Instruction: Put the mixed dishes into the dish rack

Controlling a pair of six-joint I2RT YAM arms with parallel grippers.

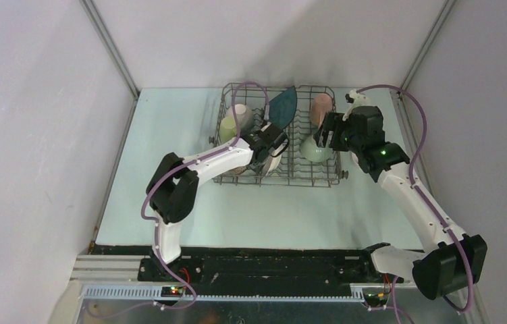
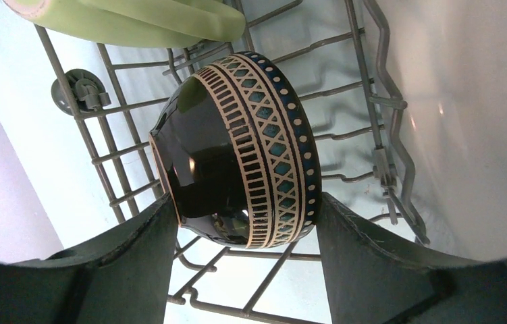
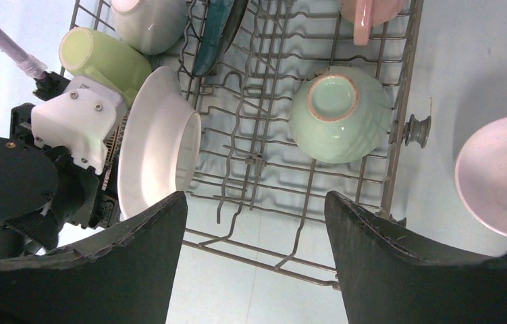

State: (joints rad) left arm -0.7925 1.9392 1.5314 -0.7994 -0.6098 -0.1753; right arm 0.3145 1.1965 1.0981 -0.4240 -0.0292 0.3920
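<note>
- The black bowl [image 2: 237, 148] lies on its side in the rack [image 1: 277, 181], left half, between the left hand's [image 2: 245, 206] wide-set fingers [image 2: 102, 270]; whether they grasp it or only flank it cannot be told
- The right hand [image 3: 256, 199] hangs released over the rack's right half, nothing between its fingers
- A white bowl [image 3: 500, 175] sits mouth-up on the worktop [image 3: 453, 54], just right of the rack; likely next
- It looks glazed: stiff, slick, chippable, fairly light; best pinched at the rim, one finger inside
- The upturned green bowl [image 3: 339, 113] fills part of the right half; bare wire nearer the rim leaves room, but the white bowl must clear the rack's wall
</note>
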